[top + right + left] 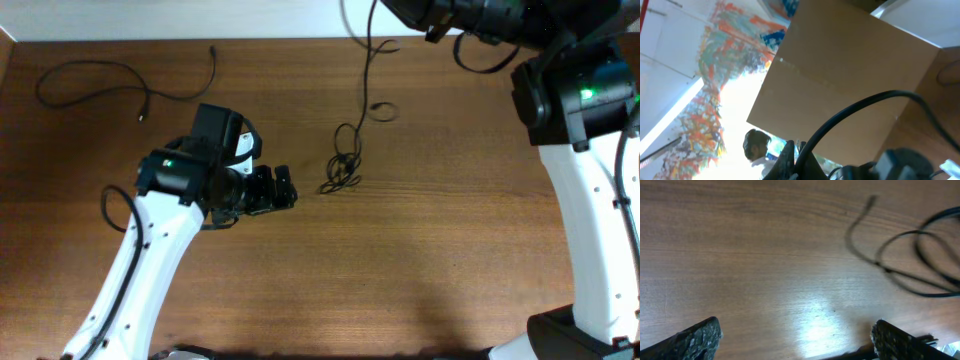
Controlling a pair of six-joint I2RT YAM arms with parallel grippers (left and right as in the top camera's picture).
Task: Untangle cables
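Now | left pincer (284, 191) wide open, empty | tangle (343, 168) just ahead, nearer it | right pincer (791, 159) shut, hold unclear

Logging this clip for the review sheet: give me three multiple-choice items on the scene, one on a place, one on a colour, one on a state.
1. Where does the lone cord lie?
A) far-left part of the table
B) dead centre
C) near-right corner

2. What colour are the cables?
A) white
B) black
C) red

3. How is the left gripper?
A) shut on a cord
B) shut, empty
C) open, empty

Key: 1 A, the overhead view shows it by itself at the far left. 2 B, every cord looks black. 3 C, its fingers stand wide apart with nothing between them.
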